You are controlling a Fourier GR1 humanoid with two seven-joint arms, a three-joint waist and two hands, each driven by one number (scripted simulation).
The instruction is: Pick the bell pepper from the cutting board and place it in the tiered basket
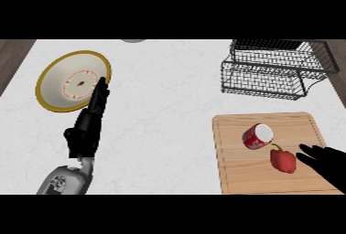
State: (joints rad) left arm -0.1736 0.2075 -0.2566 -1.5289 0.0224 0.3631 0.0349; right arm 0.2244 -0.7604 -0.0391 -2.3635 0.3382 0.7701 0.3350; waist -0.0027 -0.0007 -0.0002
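Observation:
A red bell pepper (pixel 283 160) with a green stem lies on the wooden cutting board (pixel 236 173) at the lower right. Just right of the pepper is my right hand (pixel 329 161), open, its fingers pointing left toward the pepper and a small gap between them. The black wire tiered basket (pixel 273 68) stands at the upper right, beyond the board. My left hand (pixel 91 119) is open at the left, fingers straight and pointing up over the plate's edge.
A red can (pixel 257 136) stands upright on the board, just up and left of the pepper. A yellow-rimmed plate (pixel 73 81) sits at the upper left. White counter stretches between plate and board.

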